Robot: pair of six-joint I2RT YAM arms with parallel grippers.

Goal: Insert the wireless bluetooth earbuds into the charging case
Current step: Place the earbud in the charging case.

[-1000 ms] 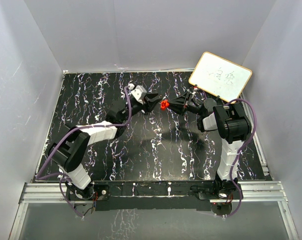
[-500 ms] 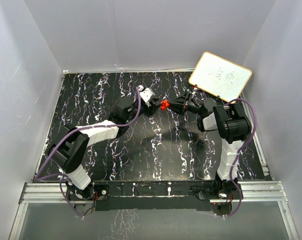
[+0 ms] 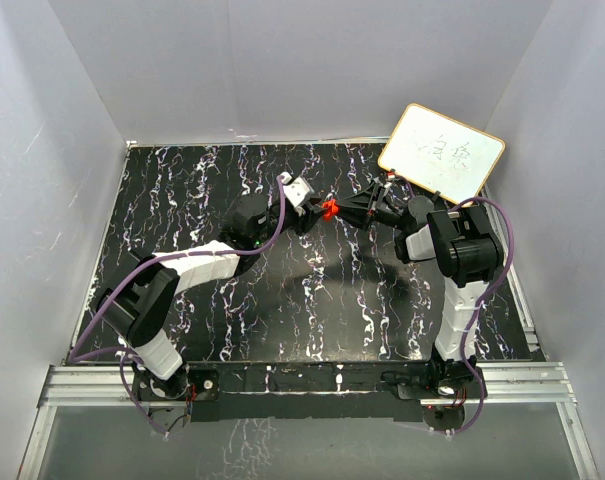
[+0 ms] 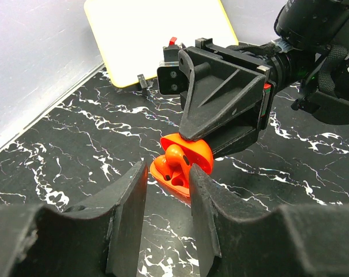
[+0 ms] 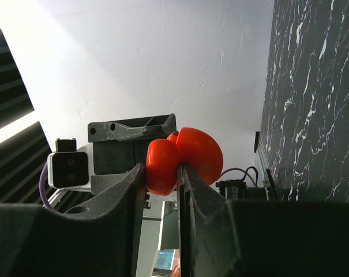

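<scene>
Glossy red charging case [image 4: 198, 154] is hinged open, with one earbud [image 4: 175, 157] standing inside. The right gripper [image 5: 161, 170] clamps it. The left gripper [image 4: 167, 168], slightly parted, grips nothing.

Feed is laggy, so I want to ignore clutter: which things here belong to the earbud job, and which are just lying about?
Job: charging case, open, clamped in the right gripper; one earbud, seemingly sitting in it; left gripper, open, close in front. Second earbud not visible.
Lying about: whiteboard with writing, at the back right of the table.
</scene>
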